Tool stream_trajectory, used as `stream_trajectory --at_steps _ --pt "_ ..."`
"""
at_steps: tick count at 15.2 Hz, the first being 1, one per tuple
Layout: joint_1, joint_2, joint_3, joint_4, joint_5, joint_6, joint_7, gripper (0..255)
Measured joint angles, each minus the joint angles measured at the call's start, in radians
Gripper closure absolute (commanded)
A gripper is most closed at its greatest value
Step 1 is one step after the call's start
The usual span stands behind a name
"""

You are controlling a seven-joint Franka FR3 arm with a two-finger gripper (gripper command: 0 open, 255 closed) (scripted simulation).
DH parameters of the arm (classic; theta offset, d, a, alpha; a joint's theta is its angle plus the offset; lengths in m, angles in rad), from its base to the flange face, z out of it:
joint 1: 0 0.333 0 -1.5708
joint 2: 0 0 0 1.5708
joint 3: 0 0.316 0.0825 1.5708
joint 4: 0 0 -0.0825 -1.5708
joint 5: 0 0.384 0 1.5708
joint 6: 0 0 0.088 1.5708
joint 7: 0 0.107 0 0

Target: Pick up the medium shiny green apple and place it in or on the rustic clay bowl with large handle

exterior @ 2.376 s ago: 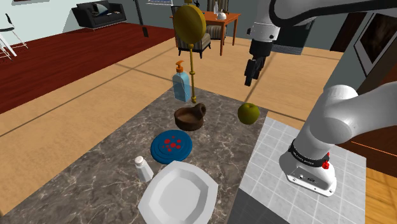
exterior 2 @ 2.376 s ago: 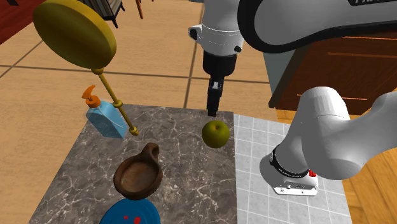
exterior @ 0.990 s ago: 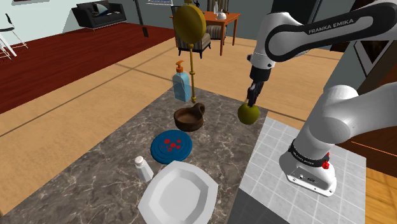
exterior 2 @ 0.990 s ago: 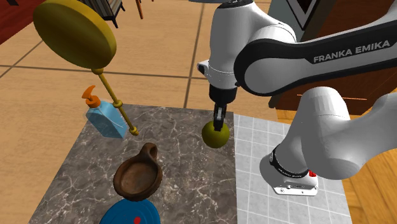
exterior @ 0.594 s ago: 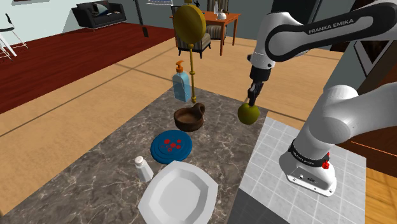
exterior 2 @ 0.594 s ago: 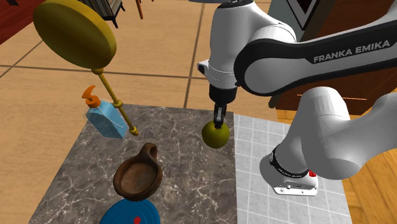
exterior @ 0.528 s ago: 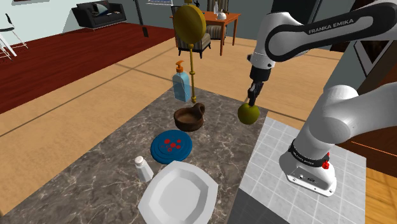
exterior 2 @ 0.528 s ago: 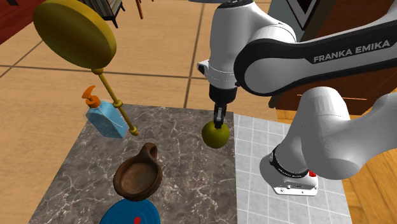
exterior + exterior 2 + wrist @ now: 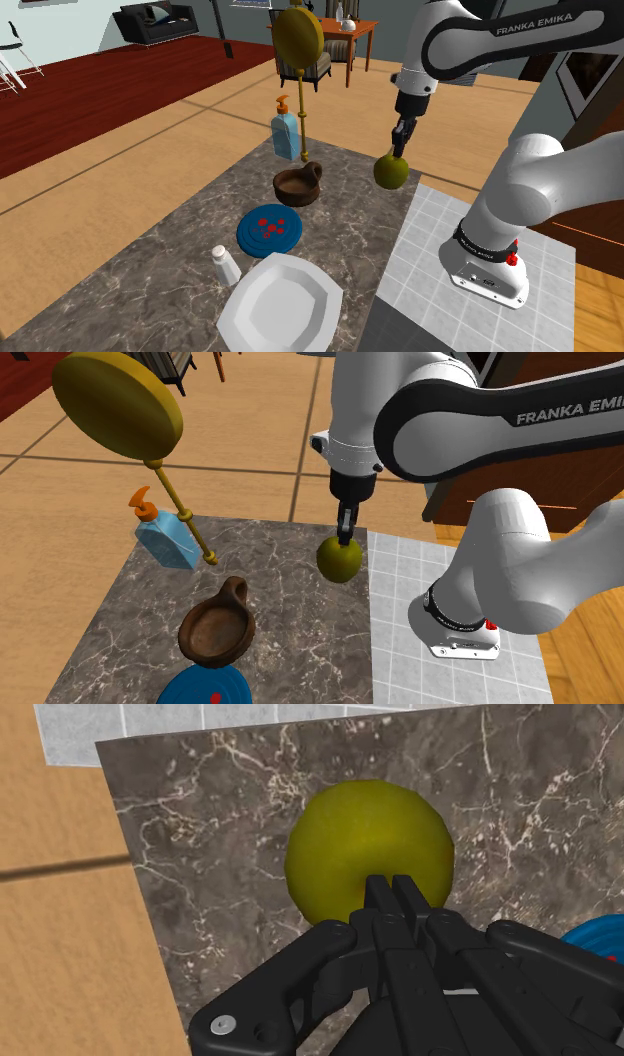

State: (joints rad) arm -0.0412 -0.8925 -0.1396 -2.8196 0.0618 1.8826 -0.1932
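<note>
My gripper pinches the apple at its top, fingers nearly together. The apple hangs just beneath the gripper, seemingly off the table. I judge the pick done. The carry to the bowl, below and well apart, remains.

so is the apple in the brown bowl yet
No, the apple hangs from the gripper over the marble counter, apart from the brown bowl.

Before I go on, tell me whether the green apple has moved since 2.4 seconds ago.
Yes. Upward: in the shoulder view the apple, clasped by the gripper, sits slightly higher against the brown bowl than it did.
</note>
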Motion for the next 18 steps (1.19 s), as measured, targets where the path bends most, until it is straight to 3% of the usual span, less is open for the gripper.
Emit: stream_trajectory --at_steps 18 --pt "0.009 -0.013 0.016 0.233 0.009 -0.243 0.034 255"
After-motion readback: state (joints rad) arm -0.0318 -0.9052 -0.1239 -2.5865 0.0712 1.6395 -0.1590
